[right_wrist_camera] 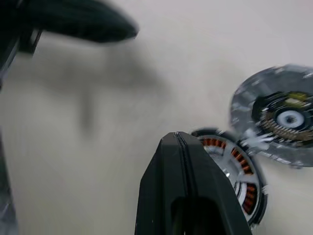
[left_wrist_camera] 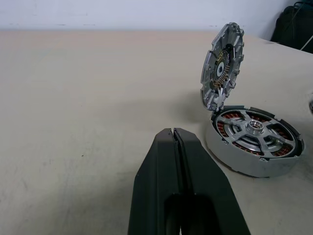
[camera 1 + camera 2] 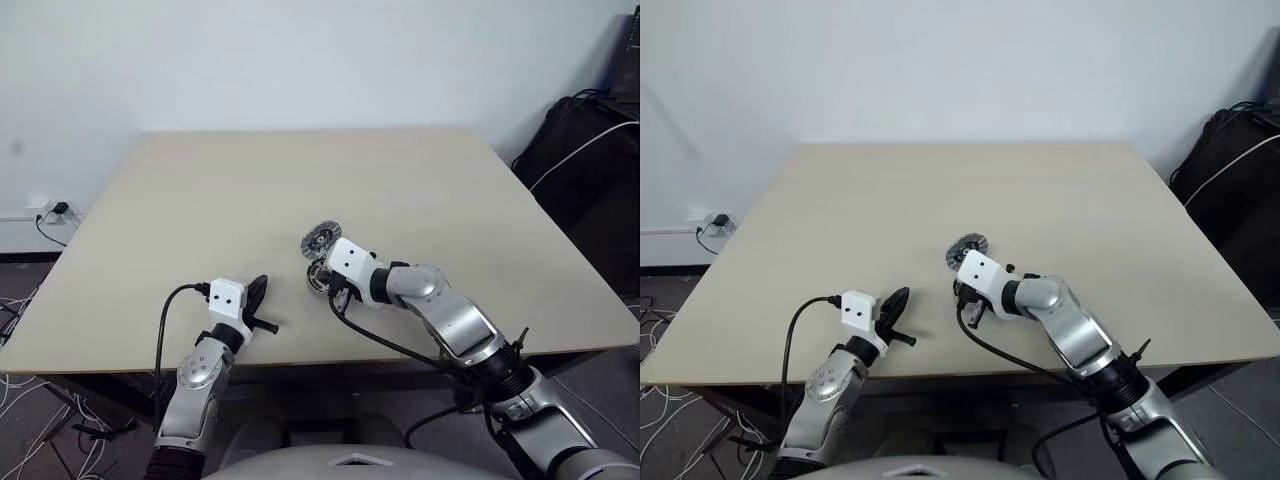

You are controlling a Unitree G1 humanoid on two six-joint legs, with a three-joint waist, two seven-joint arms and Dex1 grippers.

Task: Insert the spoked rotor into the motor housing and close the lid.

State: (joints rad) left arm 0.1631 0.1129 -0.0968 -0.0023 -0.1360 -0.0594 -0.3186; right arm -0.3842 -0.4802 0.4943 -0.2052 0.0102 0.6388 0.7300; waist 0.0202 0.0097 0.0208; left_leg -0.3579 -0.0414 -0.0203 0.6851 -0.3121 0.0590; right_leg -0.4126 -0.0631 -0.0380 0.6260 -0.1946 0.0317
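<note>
The motor housing (image 2: 238, 159) lies on the table with the spoked rotor (image 2: 255, 128) seated inside it; copper windings show between the spokes. The lid (image 2: 222, 66) stands open, tilted up at the housing's far edge, inner face showing. From the head the lid (image 3: 321, 240) sits just beyond the housing (image 3: 318, 279), which my right wrist partly covers. My right gripper (image 1: 176, 136) is shut and empty, angled down with its tip over the housing's near rim. My left gripper (image 3: 260, 288) is shut and empty, level, a short way left of the housing.
The beige table (image 3: 200, 190) stretches wide around the motor. My arms' black cables hang over its near edge. A black bag (image 3: 580, 150) with a white cable stands off the right side. A wall socket with plugs (image 3: 48, 210) is low on the left.
</note>
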